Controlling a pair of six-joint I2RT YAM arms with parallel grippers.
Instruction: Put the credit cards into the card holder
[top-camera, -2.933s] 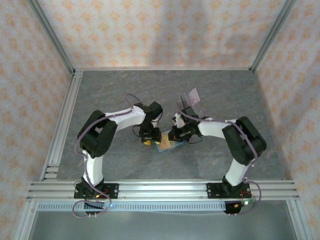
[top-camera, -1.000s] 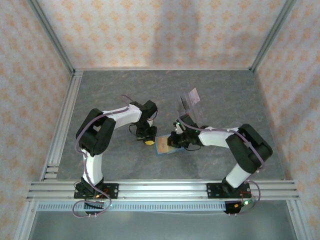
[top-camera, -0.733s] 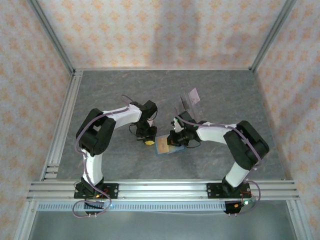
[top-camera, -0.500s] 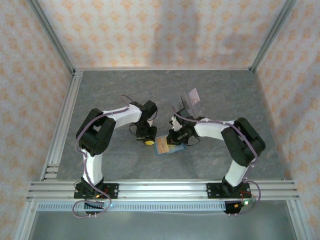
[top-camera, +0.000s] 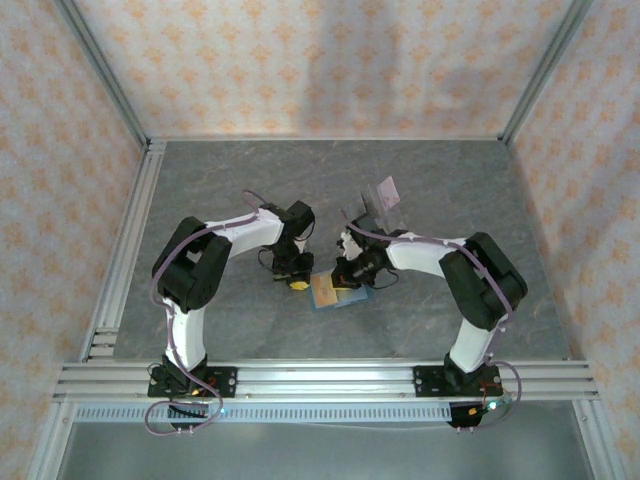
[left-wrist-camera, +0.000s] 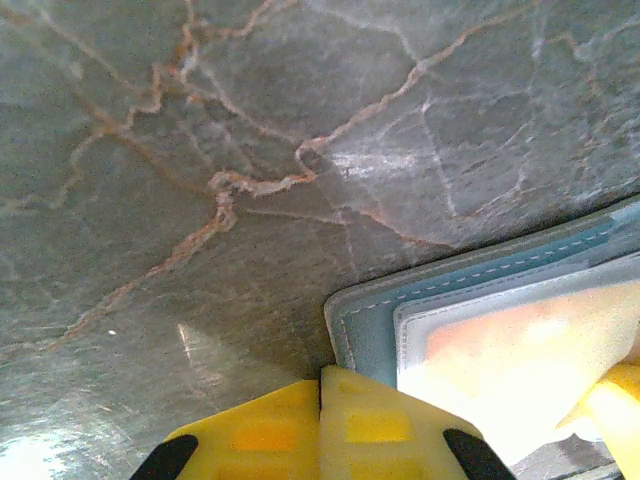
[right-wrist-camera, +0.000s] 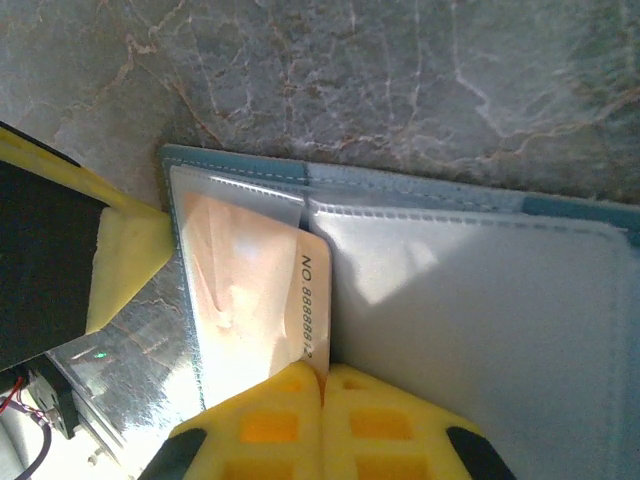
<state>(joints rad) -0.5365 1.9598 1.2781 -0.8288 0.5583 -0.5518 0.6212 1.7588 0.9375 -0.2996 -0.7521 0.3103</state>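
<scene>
Your left gripper is clenched on the edge, tips down at the corner of the open teal card holder, likely pinning it flat on the table. Your right gripper, also clenched, butts the trailing edge of the pinkish card, which is part-seated in the left clear pocket. Reads as a nudge-in. Can't tell if it pinches the card.

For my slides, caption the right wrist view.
Shut right pincer beside a pinkish credit card partly tucked into the open teal card holder.
</scene>
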